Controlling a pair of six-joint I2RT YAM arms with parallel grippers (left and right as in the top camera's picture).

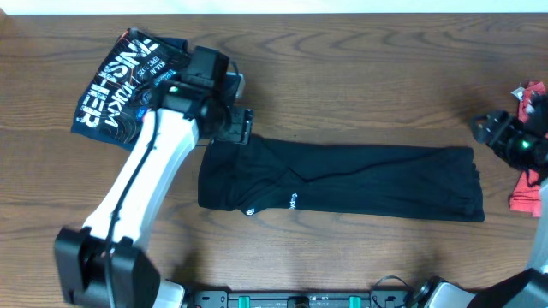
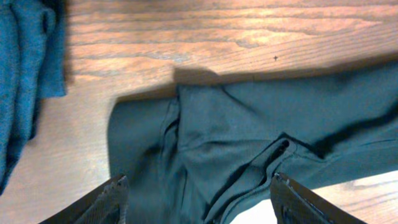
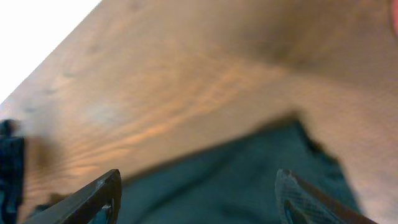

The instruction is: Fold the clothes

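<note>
At the table's far left lies a folded navy printed shirt. Just beside it the left pincer hovers, jaws apart and empty, over the left end of the black T-shirt, which lies as a long narrow band across the middle. Its other end lies near the right pincer, likewise spread wide and holding nothing, with a red garment beyond. The lengthwise fold looks done; next, a pincer must pinch one end and carry it over the other.
</note>
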